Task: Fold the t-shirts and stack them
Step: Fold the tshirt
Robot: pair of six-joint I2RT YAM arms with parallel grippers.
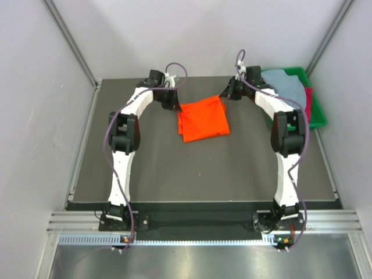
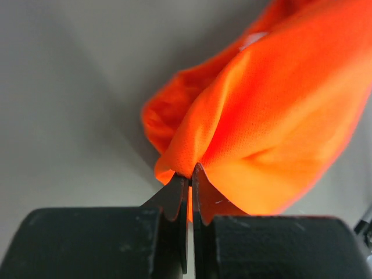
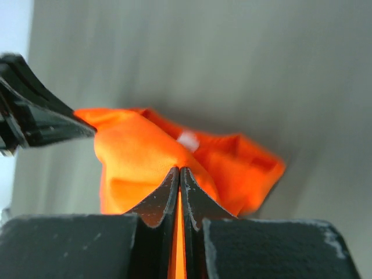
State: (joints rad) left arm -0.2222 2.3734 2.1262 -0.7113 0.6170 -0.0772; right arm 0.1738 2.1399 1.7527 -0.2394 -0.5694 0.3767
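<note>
The bright orange t-shirt point(image 1: 203, 119) hangs partly folded over the far middle of the table, stretched between both grippers. My left gripper point(image 1: 174, 105) is shut on its left top corner; the left wrist view shows the orange cloth point(image 2: 273, 116) pinched between the fingertips point(image 2: 190, 172). My right gripper point(image 1: 224, 93) is shut on its right top corner; the right wrist view shows the cloth point(image 3: 139, 157) clamped between the fingertips point(image 3: 179, 172). A pale grey-blue t-shirt point(image 1: 288, 84) and a crimson one point(image 1: 308, 96) lie in the green tray point(image 1: 318, 118).
The green tray stands at the far right of the dark table point(image 1: 203, 174), just beyond the right arm's elbow. Grey walls close in the left, back and right sides. The left gripper's tip point(image 3: 35, 119) shows at the left of the right wrist view.
</note>
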